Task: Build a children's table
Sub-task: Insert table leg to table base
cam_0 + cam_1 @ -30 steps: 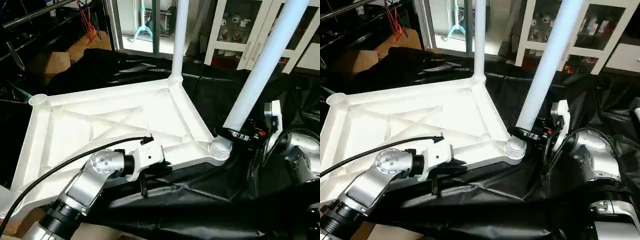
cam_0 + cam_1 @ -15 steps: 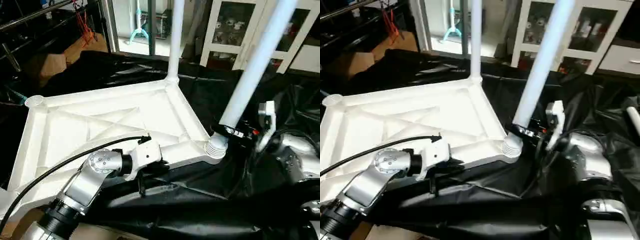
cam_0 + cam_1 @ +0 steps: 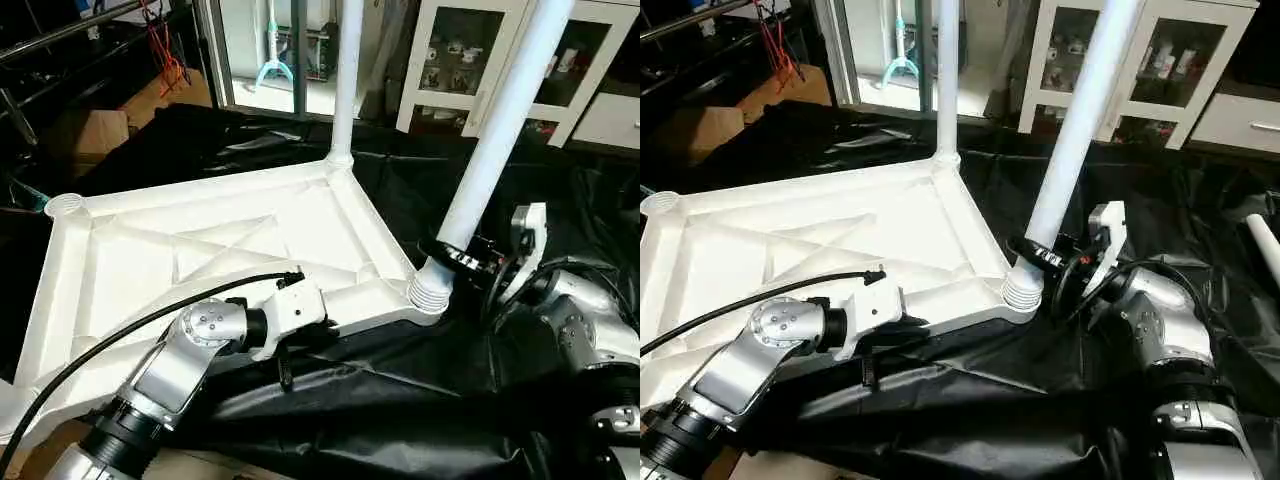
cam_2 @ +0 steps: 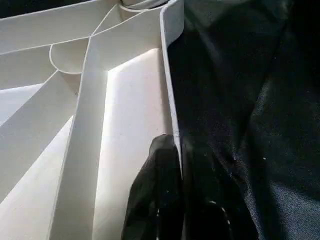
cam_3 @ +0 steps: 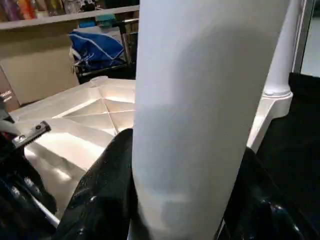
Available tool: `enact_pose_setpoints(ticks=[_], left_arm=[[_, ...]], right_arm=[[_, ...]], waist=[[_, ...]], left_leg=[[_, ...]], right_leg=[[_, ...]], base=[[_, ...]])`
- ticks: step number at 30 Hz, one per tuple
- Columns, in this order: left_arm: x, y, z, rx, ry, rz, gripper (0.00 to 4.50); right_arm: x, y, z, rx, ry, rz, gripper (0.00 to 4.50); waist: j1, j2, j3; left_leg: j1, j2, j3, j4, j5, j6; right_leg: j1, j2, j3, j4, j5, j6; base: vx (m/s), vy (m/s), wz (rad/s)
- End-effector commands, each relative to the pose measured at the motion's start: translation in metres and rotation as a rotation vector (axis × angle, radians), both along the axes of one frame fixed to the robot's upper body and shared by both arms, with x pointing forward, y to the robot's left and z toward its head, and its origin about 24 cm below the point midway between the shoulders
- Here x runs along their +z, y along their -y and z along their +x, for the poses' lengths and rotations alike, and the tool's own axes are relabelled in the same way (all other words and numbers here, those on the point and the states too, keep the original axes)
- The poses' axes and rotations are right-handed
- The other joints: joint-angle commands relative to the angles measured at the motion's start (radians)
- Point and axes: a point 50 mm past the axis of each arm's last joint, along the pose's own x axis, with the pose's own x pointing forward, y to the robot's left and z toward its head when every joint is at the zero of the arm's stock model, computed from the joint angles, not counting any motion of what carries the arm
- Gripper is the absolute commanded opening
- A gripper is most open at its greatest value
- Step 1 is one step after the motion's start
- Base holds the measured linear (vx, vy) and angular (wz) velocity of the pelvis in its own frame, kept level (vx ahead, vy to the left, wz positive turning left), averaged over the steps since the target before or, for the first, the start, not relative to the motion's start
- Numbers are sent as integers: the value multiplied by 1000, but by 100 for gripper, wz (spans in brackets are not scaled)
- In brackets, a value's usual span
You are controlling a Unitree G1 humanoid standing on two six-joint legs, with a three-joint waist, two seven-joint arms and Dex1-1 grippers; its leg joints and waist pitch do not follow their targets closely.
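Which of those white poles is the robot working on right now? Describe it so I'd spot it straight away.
Find the big white tabletop lying ribbed side up on the black sheet. Two legs rise from its corners; go to the near leg, at the corner beside the right gripper. Unlike the upright far leg, it leans, and the black fingers clasp it above its ridged base.

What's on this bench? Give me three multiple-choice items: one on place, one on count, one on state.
1. The right gripper is around:
A. the near leg's base
B. the far leg
C. the left socket
2. Legs standing in the tabletop:
A. one
B. two
C. four
3. The left socket is:
A. empty
B. holding a leg
C. covered by cloth

1 A: the right gripper flanks the near leg just above its socket.
2 B: the near leg and far leg rise from the tabletop.
3 A: the left socket is open.
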Motion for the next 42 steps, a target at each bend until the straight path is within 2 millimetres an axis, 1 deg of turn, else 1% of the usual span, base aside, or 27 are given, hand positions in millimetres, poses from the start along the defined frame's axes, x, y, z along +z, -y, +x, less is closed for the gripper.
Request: enact_pose_setpoints(ticks=[1,2,3,5,7,8,11,12,14,16,19,21,22,23,24,25,27,28,30,33,34,35,37,38,39,40,42], left_arm=[[-18,8,-17,-95,-95,13,0],[-18,8,-17,-94,-94,14,0],[-18,8,-17,-94,-94,14,0],[-18,8,-16,-88,-87,16,0],[-17,8,-15,-83,-83,15,0],[-17,8,-15,-79,-80,15,0],[-17,8,-14,-74,-77,16,0],[-18,8,-15,-76,-78,17,0],[-18,8,-15,-79,-81,18,0],[-18,8,-15,-83,-82,19,0],[-18,7,-15,-85,-84,20,0],[-18,6,-15,-86,-85,22,0],[-18,6,-15,-87,-87,22,0],[-18,6,-15,-89,-90,22,0],[-18,5,-15,-90,-91,22,0],[-18,5,-16,-90,-91,22,0],[-17,5,-15,-92,-93,23,0],[-17,5,-15,-92,-93,23,0],[-17,4,-15,-94,-94,24,0],[-17,4,-15,-94,-94,24,0],[-17,4,-15,-94,-94,24,0],[-17,4,-15,-94,-95,24,0],[-17,4,-15,-92,-95,25,0],[-17,4,-15,-92,-96,25,0],[-17,3,-15,-92,-96,25,0],[-17,3,-16,-91,-98,25,0],[-17,3,-16,-91,-99,25,0]], right_arm=[[-8,14,-7,-21,17,-174,185],[-9,11,-10,2,33,-190,185],[-10,10,-10,12,41,-196,185],[-14,2,-17,50,83,-196,185],[-16,-1,-20,46,95,-171,185],[-18,-3,-22,45,94,-153,185],[-28,-7,-31,65,64,-129,184],[-37,-10,-38,104,47,-153,184],[-45,-13,-46,151,30,-196,184],[-49,-14,-49,136,11,-182,184],[-53,-8,-49,103,-8,-192,184],[-54,-6,-49,84,-32,-179,184],[-54,-5,-48,69,-44,-161,184],[-54,-3,-46,44,-63,-139,184],[-54,-2,-46,33,-73,-131,184],[-54,-1,-45,22,-82,-124,184],[-55,4,-41,-17,-128,-106,184],[-55,8,-39,-46,-163,-95,184],[-55,13,-35,-83,-198,-87,184],[-54,18,-32,-86,-213,-111,184],[-54,19,-32,-84,-215,-116,184],[-53,20,-32,-84,-230,-110,184],[-54,20,-32,-67,-251,-126,184],[-56,20,-33,-55,-271,-140,184],[-57,20,-34,-42,-285,-154,184],[-59,19,-36,-27,-315,-159,184],[-61,19,-37,-17,-334,-160,184]], waist=[[-4,-24,-41],[-6,-29,-41],[-4,-26,-41],[-2,-27,-43],[-3,-28,-42],[-4,-29,-42],[-2,-27,-42],[-1,-27,-42],[-2,-23,-43],[-2,-25,-44],[-3,-24,-43],[-4,-24,-39],[-4,-24,-36],[-4,-24,-36],[-5,-24,-36],[-5,-22,-37],[-6,-21,-38],[-7,-19,-37],[-10,-20,-35],[-11,-20,-33],[-9,-21,-32],[-10,-24,-32],[-10,-23,-31],[-11,-25,-31],[-11,-23,-30],[-11,-27,-29],[-9,-25,-30]], left_leg=[[14,48,-23,-73,-99,97],[14,48,-22,-72,-99,98],[14,48,-23,-73,-96,99],[14,48,-22,-72,-81,112],[10,48,-24,-72,-63,122],[15,48,-22,-73,-74,125],[14,49,-23,-75,-73,128],[14,50,-23,-75,-75,127],[15,49,-23,-76,-79,124],[16,50,-23,-77,-81,124],[18,51,-25,-82,-103,113],[22,51,-25,-87,-134,98],[26,51,-25,-92,-157,86],[27,51,-25,-93,-164,80],[27,51,-26,-94,-166,75],[27,51,-26,-94,-156,72],[26,51,-28,-95,-147,72],[26,51,-28,-96,-151,71],[27,50,-28,-98,-174,61],[28,51,-28,-101,-197,45],[30,53,-28,-102,-206,40],[29,53,-28,-104,-213,36],[30,54,-30,-106,-220,31],[30,53,-29,-106,-222,31],[30,53,-29,-106,-219,29],[29,53,-28,-107,-225,30],[30,54,-29,-108,-223,29]], right_leg=[[31,-65,42,-96,-46,-251],[32,-65,42,-96,-40,-250],[32,-66,42,-95,-38,-251],[33,-65,43,-93,-8,-250],[33,-64,41,-91,16,-241],[31,-65,42,-94,4,-244],[31,-64,42,-93,3,-244],[31,-63,42,-95,7,-242],[32,-63,42,-95,17,-244],[33,-63,42,-96,27,-241],[33,-62,41,-98,14,-245],[34,-63,41,-106,-30,-242],[34,-63,40,-112,-67,-238],[35,-64,41,-113,-79,-236],[37,-64,42,-114,-86,-235],[38,-63,43,-113,-69,-233],[39,-63,42,-111,-48,-237],[38,-63,42,-112,-51,-237],[37,-63,42,-116,-91,-237],[35,-64,42,-121,-135,-233],[33,-65,43,-123,-146,-227],[34,-65,43,-124,-155,-223],[33,-65,43,-125,-167,-219],[32,-65,44,-126,-169,-218],[31,-65,43,-126,-172,-222],[30,-65,44,-127,-175,-220],[31,-66,45,-127,-173,-216]], base=[[0,0,0],[0,0,0],[0,0,0],[0,0,0],[0,0,0],[0,0,0],[0,0,0],[0,0,0],[0,0,0],[0,0,0],[0,0,0],[0,0,0],[0,0,0],[0,0,0],[0,0,0],[0,0,0],[0,0,0],[0,0,0],[0,0,0],[0,0,0],[0,0,0],[0,0,0],[0,0,0],[0,0,0],[0,0,0],[0,0,0],[0,0,0]])
